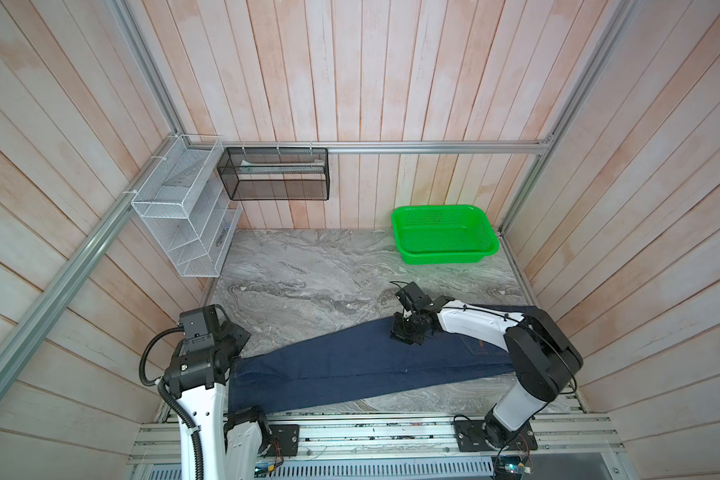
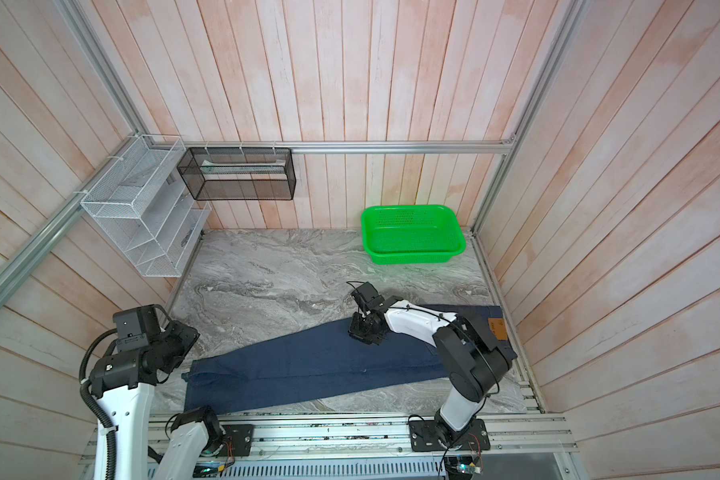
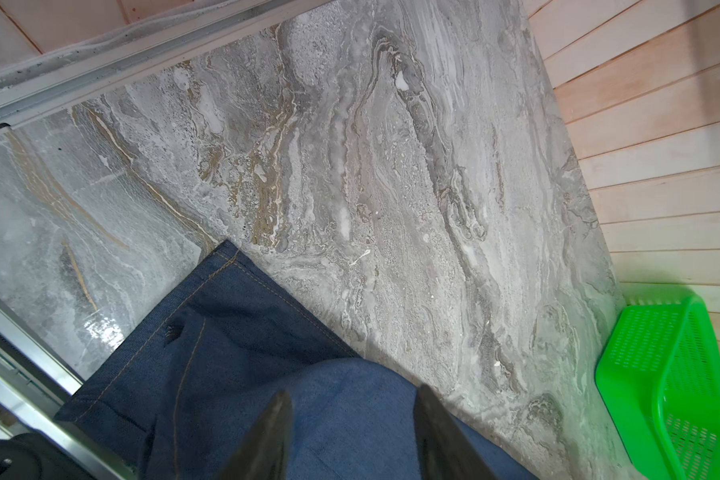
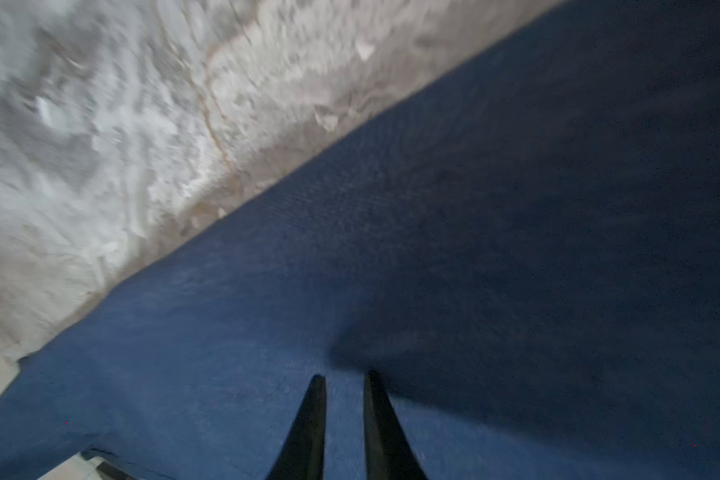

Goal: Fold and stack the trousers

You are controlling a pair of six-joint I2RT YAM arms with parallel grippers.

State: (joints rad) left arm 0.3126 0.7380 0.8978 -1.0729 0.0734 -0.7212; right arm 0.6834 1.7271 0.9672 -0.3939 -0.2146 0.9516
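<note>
While the jeans [image 1: 350, 365] are lying halved lengthwise, they are seemingly still being straightened: left pincer [image 3: 352, 390] hovering spread, right pincer [image 4: 346, 374] barely parted, its grip unclear; firm pinches needed next.

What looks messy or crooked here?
Only the jeans. They lie slanted across the table instead of straight, and the leg ends sit right at its front edge. Nothing looks spilled or broken. The green basket sits upright in the far corner.
</note>
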